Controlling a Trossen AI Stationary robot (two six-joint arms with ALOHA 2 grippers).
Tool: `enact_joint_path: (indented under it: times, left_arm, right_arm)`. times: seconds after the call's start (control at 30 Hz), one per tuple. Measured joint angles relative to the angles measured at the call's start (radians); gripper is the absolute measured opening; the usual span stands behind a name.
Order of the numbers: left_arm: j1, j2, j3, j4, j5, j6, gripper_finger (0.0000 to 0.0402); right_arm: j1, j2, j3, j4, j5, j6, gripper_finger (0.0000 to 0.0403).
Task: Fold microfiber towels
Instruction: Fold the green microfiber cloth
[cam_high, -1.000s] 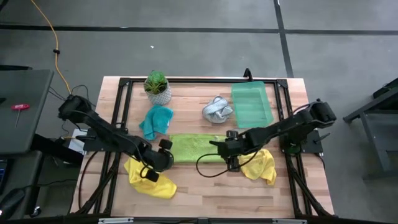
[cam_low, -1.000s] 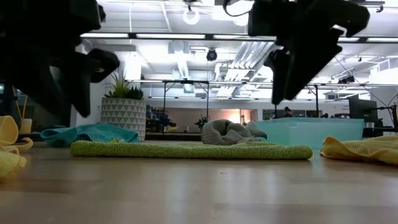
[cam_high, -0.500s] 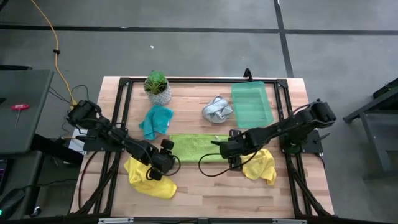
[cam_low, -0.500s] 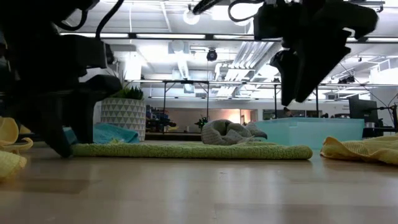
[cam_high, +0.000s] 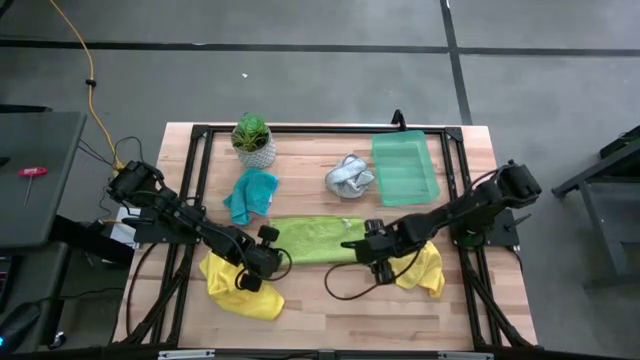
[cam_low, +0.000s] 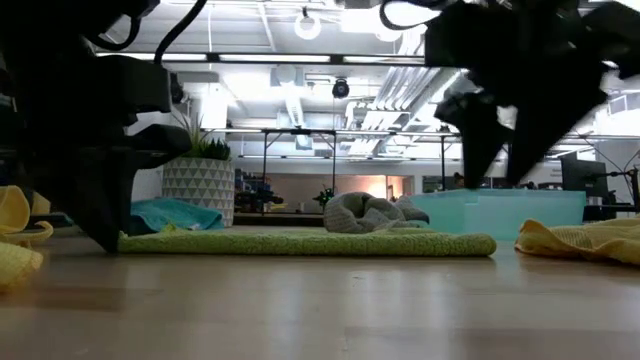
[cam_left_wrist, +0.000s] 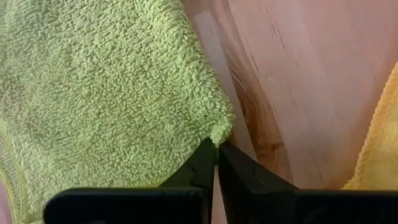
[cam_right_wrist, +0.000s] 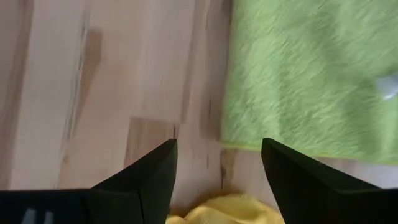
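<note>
A small potted plant (cam_high: 253, 140) stands at the table's upper left. A translucent green tray (cam_high: 404, 167) lies upper right on the wooden table (cam_high: 340, 310)

You see the lime green towel (cam_left_wrist: 106, 93) spread flat on the wooden table (cam_left_wrist: 298, 74), its looped pile filling most of the view. One corner of the towel bunches into a small nub, and the left gripper (cam_left_wrist: 216, 163) has its two dark fingers (cam_left_wrist: 199, 165) pressed together right at that nub, pinching the corner. Beside the towel, across a strip of bare wood, you catch the edge of a yellow towel (cam_left_wrist: 376, 149), apart from the green one. A shadow runs along the towel's edge on the wood
</note>
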Motion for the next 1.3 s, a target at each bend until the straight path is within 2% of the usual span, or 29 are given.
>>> enact_joint_path:
  times: [0.3, 0.57, 0.87, 1.0, 1.23, 1.3]
  left_arm:
    - [0.0, 0.0, -0.001, -0.001, -0.002, -0.003, 0.0004]
    - [0.0, 0.002, -0.001, 0.005, -0.019, 0.006, 0.0002]
    - [0.001, 0.003, -0.002, 0.008, -0.026, 0.006, 0.0002]
    - [0.002, 0.003, -0.002, 0.006, -0.026, 0.006, 0.0002]
    - [0.003, 0.002, 0.001, 0.002, 0.0, -0.002, 0.0003]
    - [0.004, -0.01, 0.005, -0.001, 0.018, -0.031, 0.0003]
  right_arm:
    - [0.007, 0.0, -0.094, 0.202, 0.022, -0.065, 0.0226]
    - [0.007, 0.048, -0.123, 0.227, 0.038, -0.105, 0.0226]
    - [0.007, 0.13, -0.118, 0.276, 0.056, -0.078, 0.0221]
    - [0.009, 0.136, -0.117, 0.243, 0.061, -0.002, 0.0178]
    - [0.007, 0.136, -0.117, 0.221, 0.073, 0.138, 0.0029]
    - [0.006, 0.133, -0.112, 0.213, 0.062, 0.189, 0.0009]
